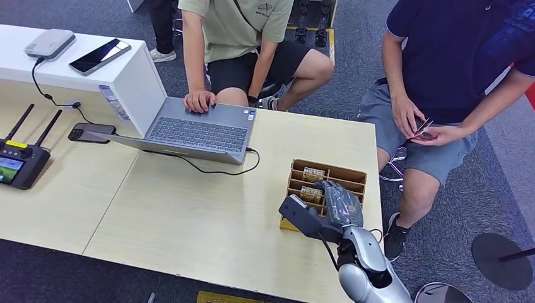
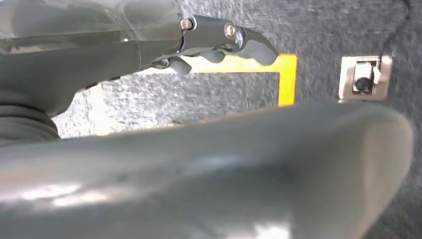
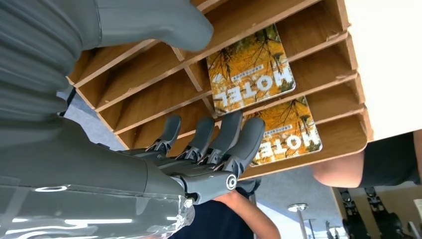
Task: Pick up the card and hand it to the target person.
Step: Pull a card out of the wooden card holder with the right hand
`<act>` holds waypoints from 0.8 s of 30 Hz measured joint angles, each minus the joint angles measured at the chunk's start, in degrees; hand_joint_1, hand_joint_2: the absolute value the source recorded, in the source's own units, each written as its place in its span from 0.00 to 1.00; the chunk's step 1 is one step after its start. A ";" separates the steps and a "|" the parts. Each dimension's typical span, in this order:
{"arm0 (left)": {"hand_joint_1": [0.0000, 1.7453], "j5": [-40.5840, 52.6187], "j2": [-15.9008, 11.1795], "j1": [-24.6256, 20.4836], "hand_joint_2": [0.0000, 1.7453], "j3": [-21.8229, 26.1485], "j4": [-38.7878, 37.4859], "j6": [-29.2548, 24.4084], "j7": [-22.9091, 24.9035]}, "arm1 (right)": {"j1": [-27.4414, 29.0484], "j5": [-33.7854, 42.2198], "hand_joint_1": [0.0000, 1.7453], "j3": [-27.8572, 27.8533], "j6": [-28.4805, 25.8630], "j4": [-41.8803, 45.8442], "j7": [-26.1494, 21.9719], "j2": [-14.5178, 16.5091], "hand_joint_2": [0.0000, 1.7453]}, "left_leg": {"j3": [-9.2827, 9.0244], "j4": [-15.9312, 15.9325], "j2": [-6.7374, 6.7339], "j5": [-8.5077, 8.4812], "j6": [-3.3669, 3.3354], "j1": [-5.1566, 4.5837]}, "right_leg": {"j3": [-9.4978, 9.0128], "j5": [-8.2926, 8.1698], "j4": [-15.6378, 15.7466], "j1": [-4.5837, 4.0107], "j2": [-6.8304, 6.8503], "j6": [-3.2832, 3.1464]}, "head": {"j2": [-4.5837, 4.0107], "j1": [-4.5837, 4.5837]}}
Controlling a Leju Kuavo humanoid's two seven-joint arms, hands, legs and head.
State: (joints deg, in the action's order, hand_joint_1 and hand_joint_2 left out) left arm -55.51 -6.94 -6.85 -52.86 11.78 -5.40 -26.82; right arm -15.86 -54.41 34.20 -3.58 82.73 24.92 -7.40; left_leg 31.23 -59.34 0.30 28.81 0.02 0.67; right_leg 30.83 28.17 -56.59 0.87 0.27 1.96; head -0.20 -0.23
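Note:
Two yellow "HOTEL" cards stand in a wooden slotted rack [image 1: 353, 174] near the table's right edge; the farther card [image 1: 313, 173] [image 3: 251, 69] and the nearer card [image 1: 308, 193] [image 3: 291, 132] sit with an empty slot between them. My right hand [image 1: 333, 205] [image 3: 199, 154] hovers over the rack with its fingers [image 3: 249, 137] stretched toward the nearer card and its thumb held apart; it holds nothing. Whether the fingers touch the card I cannot tell. My left hand [image 2: 124, 55] hangs over the carpet, its fingers [image 2: 219, 42] loosely bent and holding nothing.
A person in a dark shirt [image 1: 441, 57] sits right of the table, holding a small card in both hands [image 1: 424, 129]. Another person types on a laptop [image 1: 195, 132] at the far edge. A remote controller [image 1: 19, 161], a phone [image 1: 91, 132] and cables lie to the left.

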 joint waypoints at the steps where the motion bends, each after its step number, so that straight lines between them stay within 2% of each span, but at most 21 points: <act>1: 0.00 0.00 0.23 -0.14 0.00 0.01 0.00 -0.21 0.10 | -0.08 0.02 0.46 -0.01 -0.08 -0.09 -0.14 -0.03 1.00 | 0.00 0.00 0.00 0.00 0.00 0.00 | 0.00 0.00 0.00 0.00 -0.01 0.00 | 0.00 0.00; 4: 0.00 -0.01 0.87 -0.49 0.00 0.00 0.00 -0.78 0.57 | -0.26 0.09 0.52 -0.01 -0.05 -0.34 -0.19 -0.09 1.00 | -0.01 0.00 -0.01 0.00 -0.01 0.00 | 0.01 -0.01 0.00 0.00 -0.03 -0.01 | 0.00 0.00; 8: 0.00 0.01 1.64 -1.01 0.00 0.01 0.00 -2.00 1.46 | -0.77 0.61 0.73 -0.04 0.04 -0.74 -0.22 -0.21 1.00 | -0.01 -0.01 -0.01 0.00 -0.01 0.00 | 0.01 0.00 0.00 0.00 -0.02 -0.01 | 0.00 -0.01; 10: 0.00 0.17 1.82 -1.04 0.00 0.01 0.00 -0.83 0.80 | -0.85 0.70 0.78 -0.05 0.07 -0.94 -0.33 -0.27 1.00 | 0.00 0.00 -0.01 0.00 -0.01 0.01 | 0.00 0.00 -0.01 -0.01 -0.02 -0.01 | 0.00 -0.01; 14: 0.00 0.78 1.05 -0.46 0.00 -0.01 0.00 3.36 -1.56 | -0.84 0.55 0.76 0.01 0.01 -1.12 0.07 -0.26 1.00 | 0.00 0.00 -0.01 0.00 -0.01 0.03 | 0.01 0.00 -0.01 -0.03 -0.03 -0.01 | 0.00 0.00; 19: 0.00 0.65 1.33 -0.91 0.00 0.06 -0.02 -1.87 1.39 | -0.94 1.07 0.74 -0.05 -0.17 -1.37 -0.13 -0.40 1.00 | -0.01 0.00 0.00 -0.01 -0.01 0.01 | 0.01 -0.01 0.00 -0.02 -0.01 -0.01 | 0.00 0.00; 24: 0.00 0.67 2.29 -1.36 0.00 0.05 0.00 -2.39 2.07 | -1.04 1.44 0.72 -0.05 -0.20 -1.64 -0.45 -0.50 1.00 | -0.03 -0.01 -0.02 -0.01 -0.01 0.01 | 0.00 -0.03 0.00 -0.01 -0.08 -0.02 | 0.00 0.00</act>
State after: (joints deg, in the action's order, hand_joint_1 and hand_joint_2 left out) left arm -54.84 -4.65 -8.21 -52.81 11.78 -7.79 -24.74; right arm -16.90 -52.96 34.14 -3.78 81.08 24.47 -7.91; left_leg 31.20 -59.35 0.28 28.80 0.01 0.68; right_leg 30.83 28.14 -56.59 0.86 0.19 1.94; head -0.20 -0.23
